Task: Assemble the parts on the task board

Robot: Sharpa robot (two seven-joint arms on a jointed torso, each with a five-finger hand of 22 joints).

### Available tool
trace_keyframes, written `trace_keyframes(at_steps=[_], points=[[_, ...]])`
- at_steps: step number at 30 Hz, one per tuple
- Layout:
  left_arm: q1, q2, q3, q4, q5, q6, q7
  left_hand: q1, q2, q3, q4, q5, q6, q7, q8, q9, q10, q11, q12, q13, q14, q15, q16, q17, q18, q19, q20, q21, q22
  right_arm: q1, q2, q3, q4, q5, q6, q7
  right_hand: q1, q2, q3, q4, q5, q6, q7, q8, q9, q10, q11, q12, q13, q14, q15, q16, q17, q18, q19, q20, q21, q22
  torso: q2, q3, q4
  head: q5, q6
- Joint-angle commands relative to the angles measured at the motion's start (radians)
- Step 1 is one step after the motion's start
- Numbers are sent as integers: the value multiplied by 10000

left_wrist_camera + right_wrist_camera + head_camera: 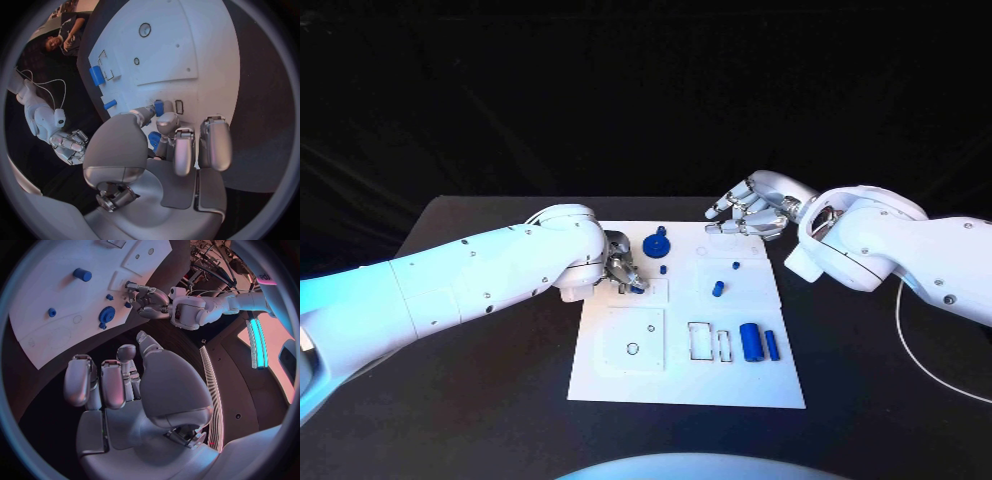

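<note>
White rectangular task board [733, 385] lies flat mid-table on the black tabletop [473, 400]. Small blue plastic parts sit across it: a round blue gear-like disc [658, 244] just beyond the left hand's fingertips, a tiny blue peg [664, 268] next to it, a short blue cylinder [718, 288] and a small blue stud [736, 266] further toward the right hand's side, and two long blue cylinders [760, 343] lying side by side on the near right part of the board, well apart from both hands.

Left hand [620, 270] is down on the board's left-centre area, fingers curled toward the surface. In the left wrist view a small blue piece [159, 107] sits right at the fingertips [167, 120] beside a small rectangular slot [179, 106]; it looks pinched between thumb and finger, but the contact is partly hidden, so can't tell for sure whether it is gripped or only touched. Another blue bit [154, 140] shows under the fingers.

Right hand [750, 215] hovers at the far right corner of the board, fingers bent loosely inward and side by side, nothing in them. The right wrist view shows its fingers [112, 382] clear of the board edge, with the gear disc [107, 316] out ahead of them.
</note>
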Motion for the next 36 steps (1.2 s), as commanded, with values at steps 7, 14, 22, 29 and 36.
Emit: trace_keyframes(at_steps=[7,14,22,29,36], points=[[-77,69,-58,-168,-27,517,-92,-685,318,1418,-1100,-26,257,-214,281,56,227,-140,327,227,1038,-134,30,2630,-168,82,-50,48,737,-15,5,-1,-7,88,176,149,-169,137,-118,285,-29,14,1,71,10,-71,-17,-7,-30,386,19,-101,-27,110,-91,-12,-63,-44,1,5,10,-12,-3],[-73,179,-53,-281,-27,572,-116,-1458,456,1007,-546,-46,439,-290,372,5,364,-198,533,414,1038,-187,30,2630,-182,114,-105,77,799,-17,-6,-2,0,81,177,149,-191,141,-146,322,-27,12,-1,74,10,-72,-17,-1,-31,386,18,-111,-35,109,-86,-13,-66,-43,2,7,0,15,4],[-72,337,-54,-468,-27,693,-140,-1813,400,537,-385,-65,544,-332,354,-95,394,-233,571,449,1038,-221,30,2630,-174,104,-139,43,789,-17,-6,-2,14,97,210,175,-258,162,-243,450,-84,13,-8,87,12,-73,-20,18,-41,389,16,-133,-49,114,-89,-14,-88,-70,4,2,-10,7,12],[-74,464,-94,-663,-27,781,-149,-2028,320,67,-294,-64,643,-349,317,-198,398,-247,554,432,1038,-233,30,2630,-179,113,-155,41,814,-18,-34,-2,47,145,296,278,-196,219,-282,495,-207,34,-18,112,16,-115,-29,-22,-96,378,9,-195,-112,129,-124,-20,-137,-147,-1,5,4,-18,-3],[-76,507,-122,-735,-35,791,-143,-2205,277,-279,-185,-58,744,-367,291,-285,431,-262,560,440,1038,-241,30,2630,-185,127,-163,50,844,-18,-39,-2,52,151,326,303,-135,240,-289,491,-240,20,-17,110,13,-149,-31,-64,-140,375,6,-216,-130,134,-135,-22,-154,-173,0,-1,3,-30,-10]])
